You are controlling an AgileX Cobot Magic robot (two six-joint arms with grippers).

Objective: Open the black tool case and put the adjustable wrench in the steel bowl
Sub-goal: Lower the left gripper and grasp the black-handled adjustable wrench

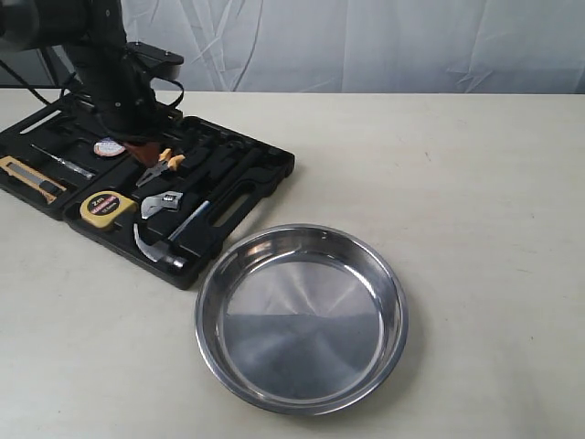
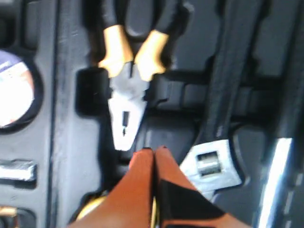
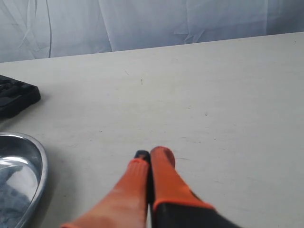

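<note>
- The black tool case [image 1: 265, 178] lay open toward the far left corner of the desk [image 1: 457, 183], so the opening step was judged complete.
- The adjustable wrench [image 2: 211, 164] sat in its moulded recess in the case. Its silver head lay between the orange-handled pliers [image 2: 126, 95] and the claw hammer [image 1: 160, 249]. It had not yet been picked up.
- The steel bowl [image 1: 302, 320] stood empty near the front edge of the desk, just beside the case's nearest corner.
- The left end effector [image 2: 153, 152] hung over the open case with its fingers pressed together and nothing between them. Its tips were between the pliers' nose and the wrench head.
- The right end effector [image 3: 151, 156] was also closed and empty. It was well above bare desk on the bowl's far side from the case.
- Step in hand, as judged: approach to the wrench pick.
- The next move called for these actions:
  - Spread the left fingers.
  - Shift sideways onto the wrench.
  - Descend to straddle the wrench without catching the pliers.
  - Close and lift the wrench clear of the recess.
  - Carry it over the bowl rim.
</note>
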